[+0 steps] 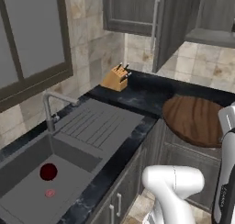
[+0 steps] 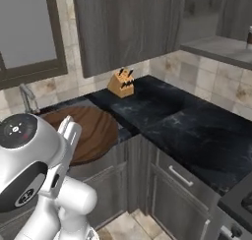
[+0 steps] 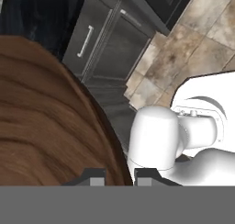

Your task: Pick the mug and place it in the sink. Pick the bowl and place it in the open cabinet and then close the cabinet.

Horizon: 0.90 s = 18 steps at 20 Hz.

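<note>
The mug (image 1: 48,171) sits in the sink (image 1: 27,161). The pincer (image 3: 118,175) grips the rim of the bowl (image 3: 41,126) — over the bench (image 1: 137,97) edge.

The dark red mug (image 1: 48,171) sits upright in the grey sink (image 1: 27,163) just beside the drain mark, the wide wooden bowl (image 1: 195,120) juts past the black counter's front edge, and the dark wall cabinet (image 1: 133,9) hangs with one door swung open.
</note>
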{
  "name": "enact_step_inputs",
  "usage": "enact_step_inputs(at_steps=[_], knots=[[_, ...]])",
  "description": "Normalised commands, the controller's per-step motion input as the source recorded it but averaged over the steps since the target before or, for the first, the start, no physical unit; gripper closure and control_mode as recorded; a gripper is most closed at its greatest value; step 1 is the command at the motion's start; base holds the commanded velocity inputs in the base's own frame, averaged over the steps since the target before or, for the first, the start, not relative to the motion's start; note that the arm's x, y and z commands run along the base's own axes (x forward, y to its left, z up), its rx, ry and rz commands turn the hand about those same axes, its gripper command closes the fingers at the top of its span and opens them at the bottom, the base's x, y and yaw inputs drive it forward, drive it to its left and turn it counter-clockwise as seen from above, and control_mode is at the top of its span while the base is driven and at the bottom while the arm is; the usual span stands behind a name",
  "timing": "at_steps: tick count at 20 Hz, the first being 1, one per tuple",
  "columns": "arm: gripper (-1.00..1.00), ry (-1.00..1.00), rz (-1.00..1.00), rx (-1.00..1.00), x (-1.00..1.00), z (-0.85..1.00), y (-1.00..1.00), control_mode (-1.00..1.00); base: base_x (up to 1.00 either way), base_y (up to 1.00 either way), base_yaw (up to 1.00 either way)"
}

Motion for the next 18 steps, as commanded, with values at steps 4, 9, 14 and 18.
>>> enact_step_inputs(at_steps=[4, 9, 14, 18], knots=[[1.0, 0.0, 0.0, 0.0, 0.0, 0.0, 0.0, 1.0, 0.28, -0.22, -0.56], [1.0, 0.0, 0.0, 0.0, 0.0, 0.0, 0.0, 1.0, 0.41, -0.47, -0.36], [1.0, 0.0, 0.0, 0.0, 0.0, 0.0, 0.0, 1.0, 0.42, -0.4, 0.0], [1.0, 0.0, 0.0, 0.0, 0.0, 0.0, 0.0, 1.0, 0.07, -0.27, 0.01]])
